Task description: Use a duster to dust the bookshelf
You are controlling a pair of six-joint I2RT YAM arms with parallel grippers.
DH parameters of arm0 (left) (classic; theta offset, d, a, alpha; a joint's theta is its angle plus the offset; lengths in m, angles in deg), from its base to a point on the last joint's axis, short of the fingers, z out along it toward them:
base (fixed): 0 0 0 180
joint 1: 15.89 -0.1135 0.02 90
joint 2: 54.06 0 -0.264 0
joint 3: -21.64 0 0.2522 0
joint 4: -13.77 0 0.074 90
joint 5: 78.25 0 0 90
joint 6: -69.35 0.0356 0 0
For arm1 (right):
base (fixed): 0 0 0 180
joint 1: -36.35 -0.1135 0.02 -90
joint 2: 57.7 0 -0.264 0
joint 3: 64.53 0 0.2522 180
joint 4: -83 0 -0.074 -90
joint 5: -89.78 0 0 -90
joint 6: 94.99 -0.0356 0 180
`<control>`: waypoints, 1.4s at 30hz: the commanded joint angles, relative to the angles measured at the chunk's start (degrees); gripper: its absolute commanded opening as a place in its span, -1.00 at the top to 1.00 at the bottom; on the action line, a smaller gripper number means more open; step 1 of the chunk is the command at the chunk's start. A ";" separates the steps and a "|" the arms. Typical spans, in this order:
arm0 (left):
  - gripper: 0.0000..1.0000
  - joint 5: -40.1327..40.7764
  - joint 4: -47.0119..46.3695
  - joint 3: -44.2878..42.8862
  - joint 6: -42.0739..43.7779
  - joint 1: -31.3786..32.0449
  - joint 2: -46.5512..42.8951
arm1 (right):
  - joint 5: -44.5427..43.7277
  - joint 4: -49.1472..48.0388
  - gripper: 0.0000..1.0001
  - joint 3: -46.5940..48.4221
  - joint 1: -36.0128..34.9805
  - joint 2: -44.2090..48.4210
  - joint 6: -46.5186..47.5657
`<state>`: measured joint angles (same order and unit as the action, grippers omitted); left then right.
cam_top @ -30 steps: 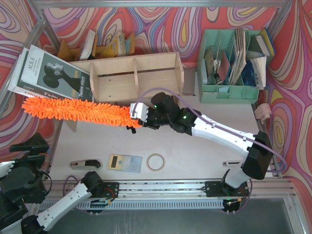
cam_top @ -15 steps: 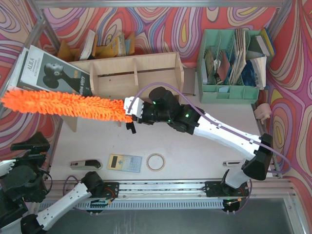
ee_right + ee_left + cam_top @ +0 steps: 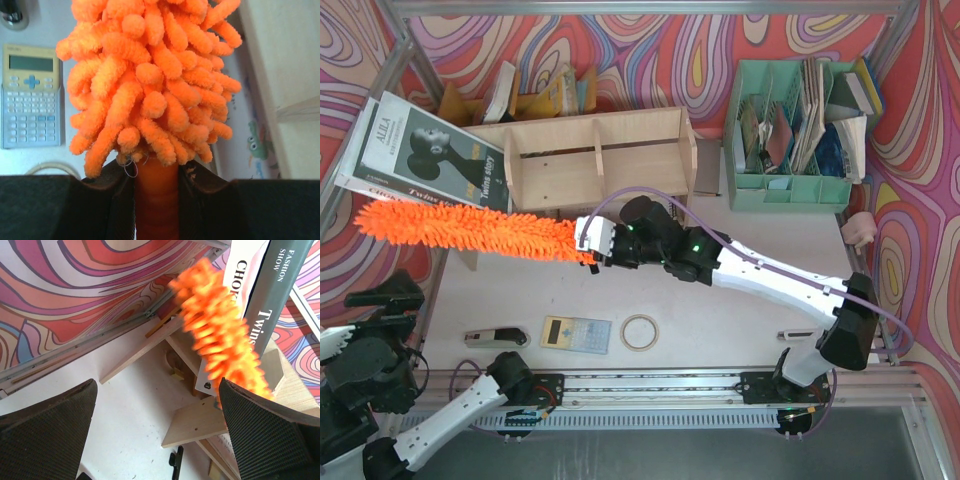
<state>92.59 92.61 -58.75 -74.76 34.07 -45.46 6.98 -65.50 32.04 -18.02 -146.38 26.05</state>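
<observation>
The pale-wood bookshelf (image 3: 595,150) lies at the back centre of the table. The orange fluffy duster (image 3: 465,228) stretches left from my right gripper (image 3: 588,240), along the shelf's near edge and over the books leaning at its left end. My right gripper (image 3: 156,200) is shut on the duster's smooth orange handle (image 3: 156,192), just below the brush head (image 3: 150,80). In the left wrist view the duster (image 3: 222,335) hangs blurred before the books, above a wooden panel of the bookshelf (image 3: 200,422). My left gripper (image 3: 157,430) stands open with nothing between its fingers, high at the near left.
A mint-green organiser (image 3: 795,130) full of books stands at the back right. Large books (image 3: 420,150) lean at the shelf's left end. A calculator (image 3: 576,333), a tape ring (image 3: 640,332) and a black stapler-like tool (image 3: 495,338) lie near the front edge.
The duster swept left by half a second ago, and has since come back right and down a little. My left arm has barely moved.
</observation>
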 commanded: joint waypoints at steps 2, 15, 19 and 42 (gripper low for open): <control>-0.97 1.94 0.84 0.82 -0.47 0.87 -0.68 | -4.49 -2.35 1.00 -2.10 0.38 0.47 -1.45; -0.97 3.09 0.24 0.65 -0.01 2.38 -0.66 | -3.70 0.73 1.00 4.84 0.03 0.11 -0.61; -0.97 3.06 -0.54 0.38 0.91 2.85 -0.26 | -2.43 0.77 1.00 7.32 -0.79 0.07 0.05; -0.97 3.45 -0.37 1.18 0.38 3.85 -0.67 | -5.20 -1.32 1.00 -2.14 -1.08 2.37 -2.90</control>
<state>94.58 92.11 -58.29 -74.87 37.50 -45.48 2.15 -62.75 26.53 -19.13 -146.60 24.94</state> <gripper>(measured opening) 0.984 0.339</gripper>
